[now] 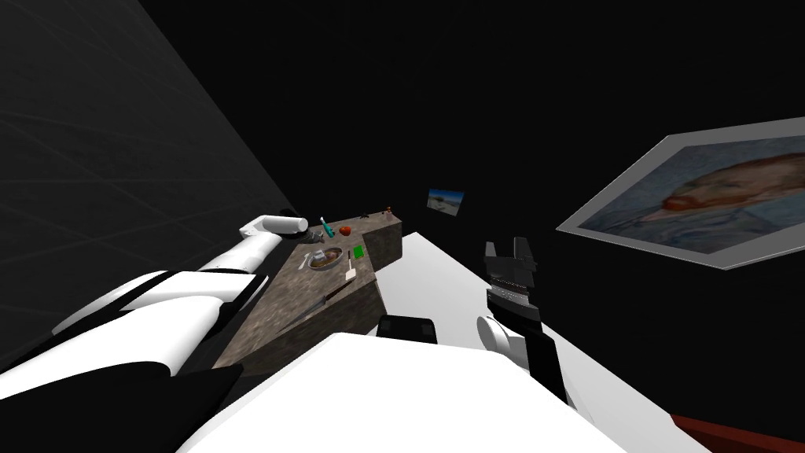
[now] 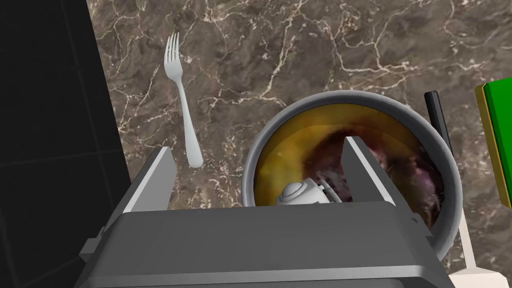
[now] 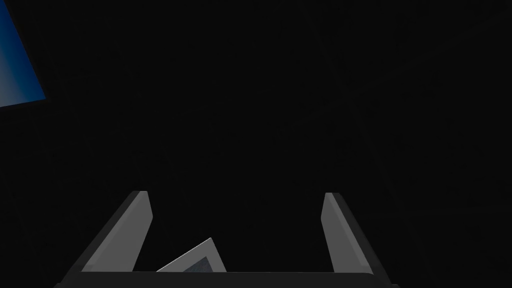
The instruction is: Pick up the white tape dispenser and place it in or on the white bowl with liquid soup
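Fork (image 2: 184, 100) and green block (image 2: 500, 140) flank bowl (image 2: 350, 95), tape dispenser (image 2: 300, 192) inside, left gripper (image 2: 258, 146) spread above

Brown marble counter (image 2: 300, 45) here: a white fork (image 2: 183, 100) lies flat near one edge, a green block (image 2: 497, 135) sits toward the opposite edge, and a thin black handle (image 2: 437, 120) rests mid-counter.

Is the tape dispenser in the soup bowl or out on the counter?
In the bowl: the tape dispenser lies inside its rim on the soup, the left end effector open over it.
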### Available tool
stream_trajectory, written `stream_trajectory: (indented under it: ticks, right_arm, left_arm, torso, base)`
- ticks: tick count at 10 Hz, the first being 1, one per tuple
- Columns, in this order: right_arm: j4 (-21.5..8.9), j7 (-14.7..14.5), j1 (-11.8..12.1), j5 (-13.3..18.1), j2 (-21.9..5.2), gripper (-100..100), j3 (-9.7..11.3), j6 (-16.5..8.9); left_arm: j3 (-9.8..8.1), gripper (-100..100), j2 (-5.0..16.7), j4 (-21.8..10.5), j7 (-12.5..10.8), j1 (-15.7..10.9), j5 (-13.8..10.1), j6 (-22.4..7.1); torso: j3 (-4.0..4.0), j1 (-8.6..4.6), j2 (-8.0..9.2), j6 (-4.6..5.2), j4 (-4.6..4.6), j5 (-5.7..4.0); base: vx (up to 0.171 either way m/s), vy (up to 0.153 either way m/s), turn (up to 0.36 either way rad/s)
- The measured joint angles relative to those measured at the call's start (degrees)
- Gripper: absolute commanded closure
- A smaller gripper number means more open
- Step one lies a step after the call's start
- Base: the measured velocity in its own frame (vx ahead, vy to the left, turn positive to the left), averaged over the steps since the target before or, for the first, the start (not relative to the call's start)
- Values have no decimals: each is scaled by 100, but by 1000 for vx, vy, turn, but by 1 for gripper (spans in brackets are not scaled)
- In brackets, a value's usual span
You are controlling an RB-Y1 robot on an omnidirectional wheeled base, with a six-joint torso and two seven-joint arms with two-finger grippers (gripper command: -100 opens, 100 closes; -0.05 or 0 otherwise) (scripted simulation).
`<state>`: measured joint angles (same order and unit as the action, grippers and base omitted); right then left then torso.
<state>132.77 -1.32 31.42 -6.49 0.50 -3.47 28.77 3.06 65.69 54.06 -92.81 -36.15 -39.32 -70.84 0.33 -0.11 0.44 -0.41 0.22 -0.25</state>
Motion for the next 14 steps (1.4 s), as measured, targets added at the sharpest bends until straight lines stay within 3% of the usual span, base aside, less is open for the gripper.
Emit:
stream_trajectory:
  ticks: [2, 4, 5, 10, 11, 12, 14]
  right_arm:
    - [0, 0, 0, 0, 0, 0, 0, 0]
    - [0, 0, 0, 0, 0, 0, 0, 0]
    - [0, 0, 0, 0, 0, 0, 0, 0]
    - [0, 0, 0, 0, 0, 0, 0, 0]
    - [0, 0, 0, 0, 0, 0, 0, 0]
    - [0, 0, 0, 0, 0, 0, 0, 0]
    - [0, 0, 0, 0, 0, 0, 0, 0]
  left_arm:
    - [15, -100, -3, -115, 246, -70, 345, 314]
    - [-337, -100, -78, -294, 510, -257, 661, 305]
    - [-440, -100, -98, -275, 523, -260, 776, 284]
    - [-1274, -100, -327, -633, 1023, -645, 1585, 249]
    - [-1445, -100, -328, -498, 1031, -569, 1719, 184]
    - [-1479, -100, -337, -579, 1048, -637, 1800, 192]
    - [-1806, -100, -433, -919, 1335, -924, 2130, 276]
  torso:
    - [0, 0, 0, 0, 0, 0]
    - [1, -3, 1, 0, 1, -1]
    - [1, -2, 2, 0, 1, -1]
    - [1, -3, 2, 0, 0, -1]
    - [2, -2, 2, -2, 1, -1]
    - [1, -1, 1, 0, 0, 0]
    - [1, -3, 1, 0, 0, -1]
  base:
    - [-2, -3, -22]
    - [-3, -3, -15]
    - [-5, -9, -34]
    - [-3, -4, -19]
    - [0, 0, 0]
    - [-5, -5, -40]
    - [-3, -3, -18]
